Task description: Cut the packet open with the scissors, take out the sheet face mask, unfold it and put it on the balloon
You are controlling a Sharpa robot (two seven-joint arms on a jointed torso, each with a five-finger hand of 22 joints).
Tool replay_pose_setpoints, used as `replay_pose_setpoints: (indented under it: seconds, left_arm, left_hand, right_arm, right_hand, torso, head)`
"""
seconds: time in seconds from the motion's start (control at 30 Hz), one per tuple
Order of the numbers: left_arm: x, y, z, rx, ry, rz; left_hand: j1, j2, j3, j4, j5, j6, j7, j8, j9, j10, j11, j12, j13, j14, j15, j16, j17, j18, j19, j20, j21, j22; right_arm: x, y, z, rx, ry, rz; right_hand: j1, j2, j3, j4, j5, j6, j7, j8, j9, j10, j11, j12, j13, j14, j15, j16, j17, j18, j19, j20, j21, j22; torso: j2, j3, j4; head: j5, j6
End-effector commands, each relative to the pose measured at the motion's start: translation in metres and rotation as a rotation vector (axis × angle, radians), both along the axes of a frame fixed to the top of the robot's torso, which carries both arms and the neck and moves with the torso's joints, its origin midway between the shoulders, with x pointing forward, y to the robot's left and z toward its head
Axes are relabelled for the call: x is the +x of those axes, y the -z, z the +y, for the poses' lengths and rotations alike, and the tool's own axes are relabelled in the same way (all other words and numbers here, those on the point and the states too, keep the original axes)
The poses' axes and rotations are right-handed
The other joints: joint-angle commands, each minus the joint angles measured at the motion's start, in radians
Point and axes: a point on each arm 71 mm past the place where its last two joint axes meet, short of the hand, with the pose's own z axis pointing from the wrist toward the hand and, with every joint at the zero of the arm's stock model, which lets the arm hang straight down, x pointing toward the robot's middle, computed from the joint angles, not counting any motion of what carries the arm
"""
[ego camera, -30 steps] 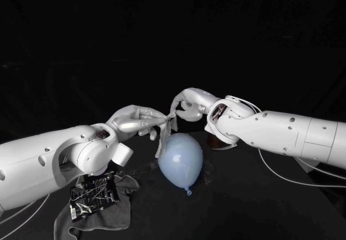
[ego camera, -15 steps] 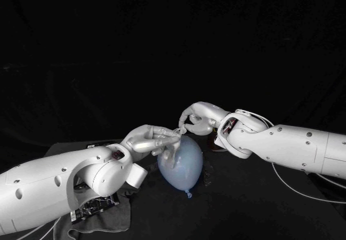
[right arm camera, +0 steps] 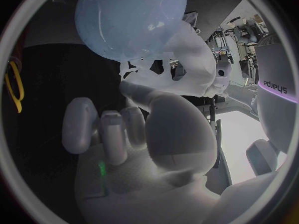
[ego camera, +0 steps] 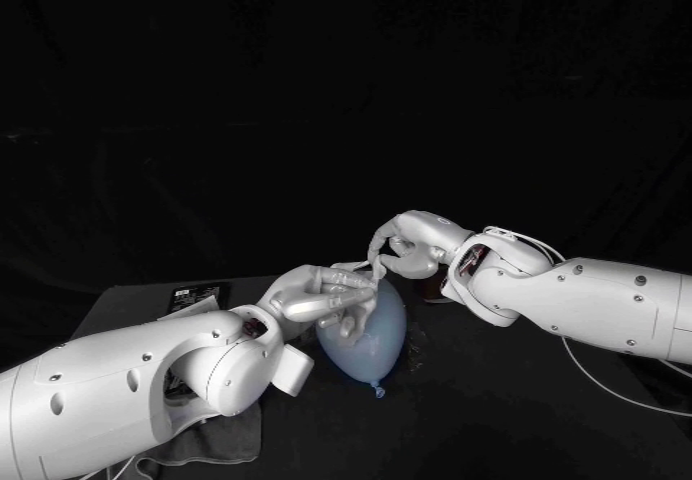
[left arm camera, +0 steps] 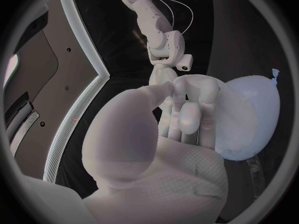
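Black counter [ego camera: 505, 420] under a dark backdrop: the pale blue balloon [ego camera: 368, 330] lies between both arms. The sheet face mask [right arm camera: 148, 67] is apparently draped on its upper flank under the left hand [ego camera: 325, 300], whose thumb and fingers pinch the sheet's edge between them. The right hand [ego camera: 397, 245] arches above with fingers reaching down to the mask's top edge, though whether it grips cannot be told. Laying it well likely calls for light, even pressure and a spread sheet, so the balloon does not roll.
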Motion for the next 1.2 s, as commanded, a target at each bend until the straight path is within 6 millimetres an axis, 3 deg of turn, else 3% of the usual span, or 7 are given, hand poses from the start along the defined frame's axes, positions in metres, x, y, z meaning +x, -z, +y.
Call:
replay_pose_setpoints:
  seconds: [0.03,0.7,0.83,0.93,1.0,1.1,1.2]
  left_arm:
    - [-0.002,0.002,-0.004,0.018,-0.037,-0.002]
    - [-0.01,0.011,-0.025,0.11,-0.041,0.039]
    - [-0.012,0.012,-0.028,0.117,-0.028,0.054]
    - [-0.013,0.014,-0.029,0.127,-0.012,0.073]
    - [-0.013,0.015,-0.03,0.133,-0.004,0.08]
    - [-0.014,0.017,-0.03,0.149,0.017,0.097]
    - [-0.015,0.018,-0.03,0.167,0.04,0.108]
  left_hand:
    - [-0.003,0.006,0.007,0.001,0.003,0.003,-0.004,0.005,0.218,0.003,0.0,-0.005,0.002,0.007,0.001,0.002,0.001,0.006,0.009,-0.001,0.006,0.003]
    - [-0.017,0.0,0.004,-0.001,0.003,-0.011,0.003,-0.018,0.218,-0.022,0.008,-0.044,-0.003,0.016,0.004,-0.028,-0.053,0.004,0.037,-0.003,0.0,-0.007]
    - [-0.026,-0.004,-0.006,0.005,0.003,-0.053,0.028,-0.07,0.183,-0.062,0.031,-0.085,-0.019,0.0,0.022,-0.05,-0.109,0.008,0.02,0.01,-0.033,-0.046]
    - [-0.046,-0.028,-0.021,0.018,0.003,-0.093,0.049,-0.117,0.147,-0.098,0.051,-0.12,-0.038,-0.018,0.039,-0.069,-0.158,0.014,0.002,0.025,-0.067,-0.084]
    - [-0.049,-0.031,-0.023,0.021,0.003,-0.099,0.052,-0.125,0.141,-0.102,0.054,-0.125,-0.041,-0.021,0.041,-0.072,-0.165,0.014,0.001,0.027,-0.071,-0.089]
    - [-0.067,-0.059,-0.036,0.035,0.003,-0.134,0.072,-0.16,0.112,-0.134,0.073,-0.154,-0.058,-0.037,0.057,-0.089,-0.209,0.015,0.001,0.041,-0.087,-0.103]
    - [-0.082,-0.08,-0.058,0.047,0.003,-0.147,0.079,-0.176,0.094,-0.153,0.081,-0.171,-0.064,-0.051,0.064,-0.105,-0.248,0.016,0.003,0.05,-0.102,-0.117]
  right_arm:
    - [-0.002,0.0,-0.002,-0.032,-0.01,-0.048]
    - [-0.012,0.02,-0.02,-0.091,0.03,-0.065]
    - [-0.012,0.024,-0.024,-0.095,0.043,-0.06]
    - [-0.012,0.027,-0.026,-0.091,0.053,-0.05]
    - [-0.011,0.028,-0.027,-0.086,0.057,-0.042]
    - [-0.011,0.031,-0.028,-0.074,0.064,-0.023]
    - [-0.011,0.034,-0.03,-0.06,0.071,-0.004]
  right_hand:
    - [0.003,-0.008,0.002,0.006,-0.006,0.0,0.007,0.002,0.001,0.031,0.004,-0.005,0.137,0.106,-0.005,0.005,0.264,-0.005,-0.008,0.001,-0.007,0.167]
    - [0.006,-0.009,-0.002,0.014,-0.013,-0.006,0.008,0.0,0.0,0.02,0.006,-0.026,0.122,0.106,-0.003,0.005,0.264,0.0,-0.025,0.002,-0.033,0.159]
    - [0.008,-0.01,-0.004,0.016,-0.013,-0.007,0.009,0.0,0.0,0.015,0.007,-0.034,0.116,0.106,-0.003,0.005,0.264,0.003,-0.032,0.002,-0.044,0.155]
    - [0.011,-0.015,-0.013,0.026,-0.015,-0.018,0.013,-0.002,0.0,-0.006,0.011,-0.07,0.089,0.104,0.0,0.003,0.257,0.01,-0.055,0.005,-0.079,0.144]
    - [0.013,-0.017,-0.017,0.028,-0.016,-0.021,0.015,-0.002,0.0,-0.013,0.012,-0.083,0.08,0.1,0.001,0.0,0.248,0.012,-0.061,0.006,-0.088,0.141]
    - [0.02,-0.043,-0.044,0.054,-0.018,-0.094,0.038,-0.049,-0.02,-0.205,0.032,-0.389,-0.148,-0.015,0.016,-0.096,0.017,0.052,-0.201,0.022,-0.301,0.068]
    - [0.021,-0.072,-0.056,0.071,-0.018,-0.136,0.054,-0.09,-0.04,-0.308,0.047,-0.552,-0.273,-0.08,0.029,-0.157,-0.093,0.07,-0.273,0.033,-0.418,0.025]
  torso:
    - [0.001,-0.0002,-0.0007]
    - [0.001,0.0002,0.0001]
    - [0.001,0.0008,-0.0008]
    - [0.001,0.0007,-0.0006]
    - [0.001,0.0004,-0.0002]
    - [0.0,0.0008,-0.0005]
    - [0.0,0.0003,0.0002]
  head:
    - [-0.001,-0.001]
    - [-0.009,0.0]
    - [-0.01,0.0]
    - [-0.012,-0.001]
    - [-0.013,-0.001]
    - [-0.014,-0.003]
    - [-0.016,-0.003]
